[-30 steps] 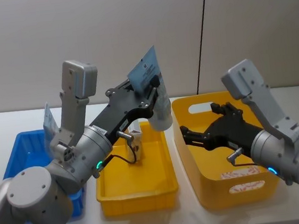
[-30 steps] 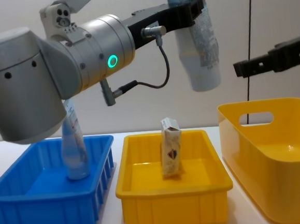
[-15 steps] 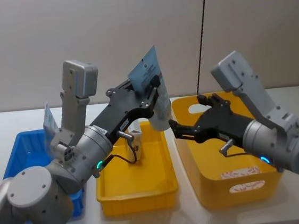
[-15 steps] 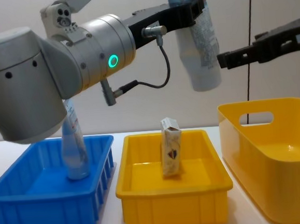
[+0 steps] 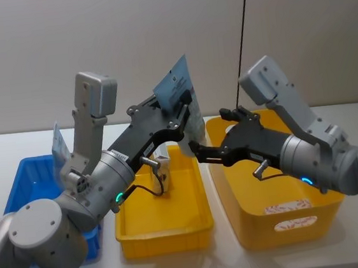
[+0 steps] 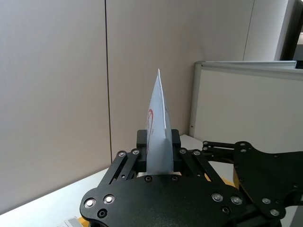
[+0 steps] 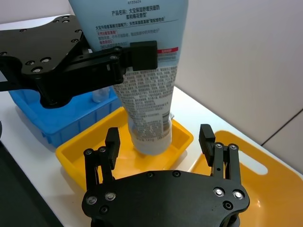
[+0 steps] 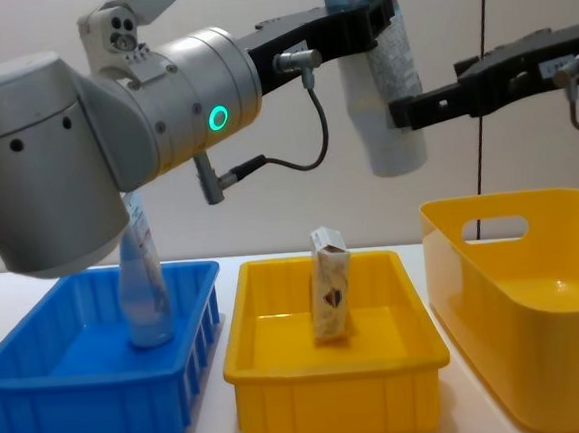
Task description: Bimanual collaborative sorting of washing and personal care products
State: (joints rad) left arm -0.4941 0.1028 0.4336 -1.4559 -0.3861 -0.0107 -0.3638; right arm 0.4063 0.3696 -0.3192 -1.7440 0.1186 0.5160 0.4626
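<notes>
Hanging over the shallow yellow bin, a pale blue and white printed tube sits pinched in the left gripper. From the chest, a carton stands in that bin, another tube in the blue bin. Right gripper jaws spread beside the held tube.

tube in left bin | carton in middle bin

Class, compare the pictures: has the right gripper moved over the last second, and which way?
Yes. The right gripper, open, has slid toward the robot's left, from over the deep yellow bin to the tube held up by the left gripper.
</notes>
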